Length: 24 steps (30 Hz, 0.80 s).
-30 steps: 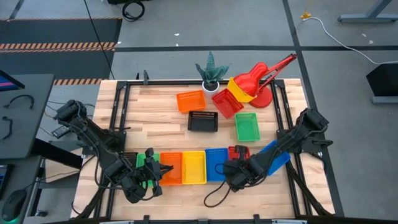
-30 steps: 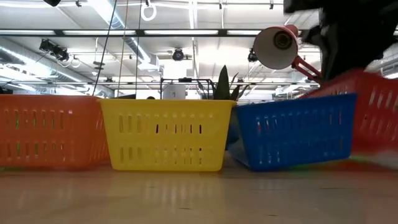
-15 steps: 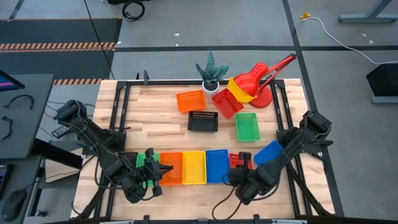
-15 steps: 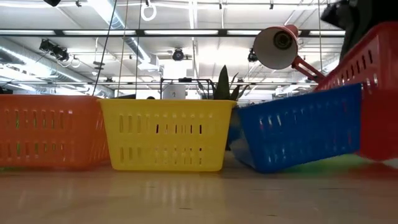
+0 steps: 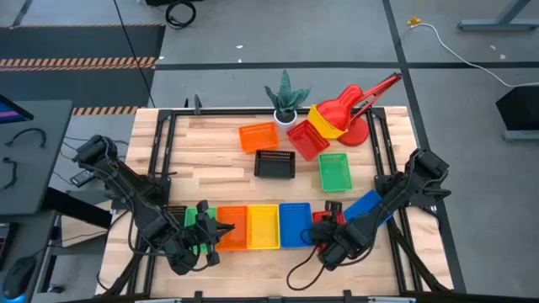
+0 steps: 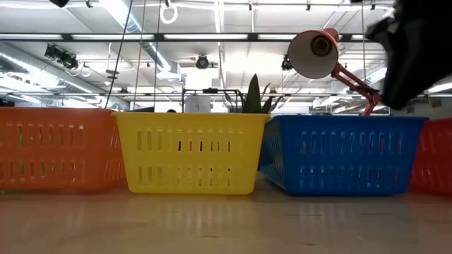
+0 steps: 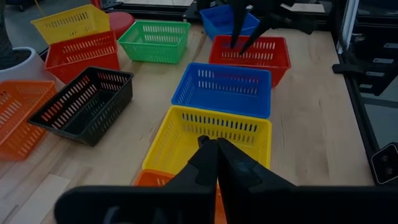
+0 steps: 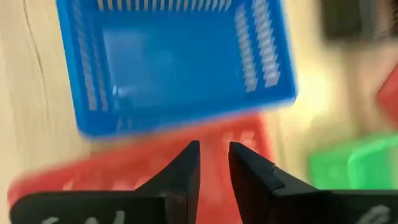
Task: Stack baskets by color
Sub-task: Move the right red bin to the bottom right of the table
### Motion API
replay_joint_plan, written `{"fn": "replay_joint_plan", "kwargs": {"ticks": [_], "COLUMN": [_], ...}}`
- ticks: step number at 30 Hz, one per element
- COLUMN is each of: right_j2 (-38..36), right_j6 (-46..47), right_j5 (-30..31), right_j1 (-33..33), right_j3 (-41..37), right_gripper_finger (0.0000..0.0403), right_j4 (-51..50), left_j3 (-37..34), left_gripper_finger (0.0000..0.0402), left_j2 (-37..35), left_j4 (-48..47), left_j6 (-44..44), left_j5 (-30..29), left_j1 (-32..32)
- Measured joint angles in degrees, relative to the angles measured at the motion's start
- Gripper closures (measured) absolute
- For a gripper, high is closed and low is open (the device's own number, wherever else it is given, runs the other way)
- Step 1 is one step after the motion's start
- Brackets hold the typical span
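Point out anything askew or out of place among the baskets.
At the table's far edge, a yellow mesh plastic basket rests tilted on a red mesh basket, leaning against the red desk lamp. Nothing looks spilled or damaged.

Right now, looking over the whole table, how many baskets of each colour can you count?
Orange baskets: 2
Yellow baskets: 2
Blue baskets: 2
Red baskets: 2
Green baskets: 2
Black basket: 1
Total: 11
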Motion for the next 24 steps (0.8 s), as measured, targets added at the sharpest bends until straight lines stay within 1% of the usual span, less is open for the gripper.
{"fn": "replay_joint_plan", "kwargs": {"ticks": [3, 4, 5, 8, 10, 14, 17, 20, 24], "right_j2": [0.0, 0.0, 0.0, 0.0, 0.02, 0.02, 0.02, 0.02, -0.15], "right_j6": [2.69, 2.94, 2.78, 0.82, -0.02, -0.17, -1.19, -2.6, -3.02], "right_j5": [-8.46, -10.56, -11.38, -10.53, -8.5, -4.49, -2.84, -3.22, -7.26], "right_j1": [-0.69, -0.89, -1.0, -1.57, -2.42, -4.95, -6.66, -7.94, -8.74], "right_j3": [-1.14, -2.09, -3.24, -7.1, -9.05, -11.08, -11.15, -11.13, -11.08], "right_gripper_finger": [0.0314, 0.0319, 0.0324, 0.0347, 0.0363, 0.039, 0.0398, 0.0395, 0.0383], "right_j4": [0.53, 2.03, 4.06, 13.09, 16.04, 17.35, 17.77, 17.88, 17.45], "left_j3": [0.0, 0.0, 0.0, 0.0, 0.0, 0.0, 0.0, 0.0, 0.0], "left_gripper_finger": [0.0384, 0.0382, 0.0382, 0.0386, 0.0389, 0.0391, 0.0386, 0.0381, 0.038], "left_j2": [0.0, 0.0, 0.0, 0.0, 0.0, 0.0, 0.0, 0.0, 0.0], "left_j4": [0.14, 0.18, 0.19, 0.21, 0.21, 0.21, 0.2, 0.21, 0.29], "left_j6": [0.0, 0.0, 0.0, 0.02, 0.02, 0.04, 0.05, 0.02, 0.01], "left_j5": [0.0, -0.02, -0.01, -0.01, -0.02, 0.0, -0.01, -0.02, -0.02], "left_j1": [0.0, 0.0, 0.0, 0.0, 0.0, 0.0, 0.0, 0.0, 0.0]}}
